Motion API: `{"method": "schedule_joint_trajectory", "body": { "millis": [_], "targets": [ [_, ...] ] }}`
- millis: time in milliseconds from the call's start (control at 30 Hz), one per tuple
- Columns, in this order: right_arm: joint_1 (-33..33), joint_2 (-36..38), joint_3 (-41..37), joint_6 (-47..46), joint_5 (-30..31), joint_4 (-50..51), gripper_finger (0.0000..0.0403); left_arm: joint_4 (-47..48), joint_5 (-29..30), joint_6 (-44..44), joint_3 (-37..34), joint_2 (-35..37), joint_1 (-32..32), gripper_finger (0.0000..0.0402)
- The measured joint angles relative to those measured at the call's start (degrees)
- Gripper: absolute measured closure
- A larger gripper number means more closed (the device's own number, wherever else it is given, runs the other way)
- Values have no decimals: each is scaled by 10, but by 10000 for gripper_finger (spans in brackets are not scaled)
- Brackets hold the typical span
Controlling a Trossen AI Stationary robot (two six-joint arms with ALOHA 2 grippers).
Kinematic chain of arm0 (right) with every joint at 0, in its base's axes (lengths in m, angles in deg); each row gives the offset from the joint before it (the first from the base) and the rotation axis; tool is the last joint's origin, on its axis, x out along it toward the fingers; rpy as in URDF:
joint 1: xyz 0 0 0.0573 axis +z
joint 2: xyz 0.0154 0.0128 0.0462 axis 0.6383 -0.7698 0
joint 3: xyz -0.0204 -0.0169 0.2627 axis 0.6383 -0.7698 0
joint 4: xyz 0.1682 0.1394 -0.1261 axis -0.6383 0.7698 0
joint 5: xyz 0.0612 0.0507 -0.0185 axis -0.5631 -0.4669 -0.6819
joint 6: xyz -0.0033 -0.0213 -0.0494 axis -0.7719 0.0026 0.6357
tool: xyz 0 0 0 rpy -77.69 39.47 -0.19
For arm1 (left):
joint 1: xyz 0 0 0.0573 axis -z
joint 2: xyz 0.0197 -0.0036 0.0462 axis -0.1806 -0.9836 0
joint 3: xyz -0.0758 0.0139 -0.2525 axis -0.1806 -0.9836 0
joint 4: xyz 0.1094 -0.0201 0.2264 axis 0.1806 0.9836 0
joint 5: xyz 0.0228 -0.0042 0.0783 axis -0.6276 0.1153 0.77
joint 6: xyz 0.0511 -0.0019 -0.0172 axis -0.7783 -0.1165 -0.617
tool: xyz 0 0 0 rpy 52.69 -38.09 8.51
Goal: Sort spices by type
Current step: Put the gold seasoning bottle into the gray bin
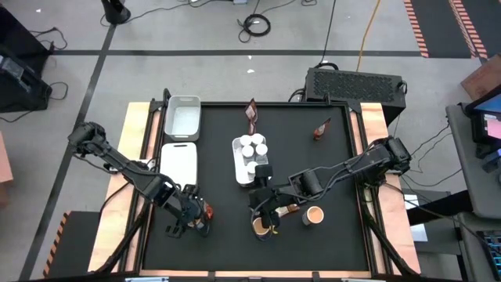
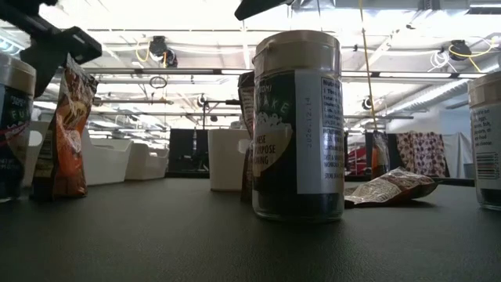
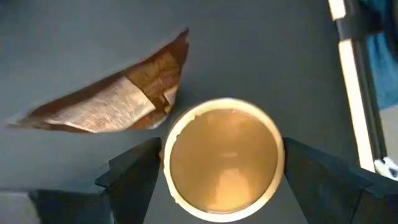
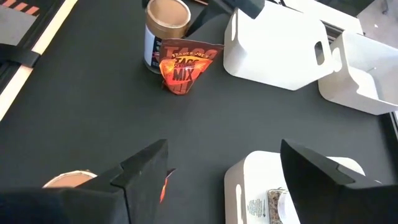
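Note:
A tan-topped tub [image 3: 225, 134] stands upright on the black mat near the front left. A reddish-brown packet [image 3: 118, 99] leans on it [image 4: 183, 65]. My left gripper [image 3: 222, 180] is open, pointing down, with one finger on each side of the tub's top [image 1: 196, 218]. My right gripper [image 4: 224, 171] hovers open above the front middle [image 1: 264, 205], over another tub [image 1: 261, 225] and a packet [image 1: 286, 210]. A third tub [image 1: 315, 215] stands to their right. Several white-capped jars [image 1: 252, 147] stand in a white tray [image 1: 239, 174]. My left gripper's fingers [image 3: 134, 174] come from above and stand close on both sides of the tub's top rim [image 3: 171, 149]. Whether they touch it I cannot tell. The tub stands upright on the mat.
Two more white trays [image 1: 182, 117] [image 1: 178, 160] sit at the far left of the mat. Single packets lie at the far middle [image 1: 251, 114] and far right [image 1: 322, 129]. Bare mat lies at the right and along the front edge.

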Motion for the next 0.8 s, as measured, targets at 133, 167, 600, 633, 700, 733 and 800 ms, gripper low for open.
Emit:
{"method": "schedule_joint_trajectory", "body": {
  "millis": [133, 167, 600, 633, 700, 733, 800],
  "targets": [
    [0, 0, 0, 0, 0, 0, 138, 1, -15, 0, 0, -9, 0, 75],
    [0, 0, 0, 0, 0, 0, 138, 1, -16, 0, 0, -10, 0, 75],
    [0, 0, 0, 0, 0, 0, 138, 5, -9, -27, 0, -30, -1, 75],
    [0, 0, 0, 0, 0, 0, 138, 4, -8, -29, 0, -31, -1, 75],
    [0, 0, 0, 0, 0, 0, 138, 3, -8, -30, 0, -31, -1, 75],
    [0, 0, 0, 0, 0, 0, 138, 3, -8, -30, 0, -31, -1, 75],
    [0, 0, 0, 0, 0, 0, 138, 2, -6, -30, 0, -31, -1, 75]
  ]
}}
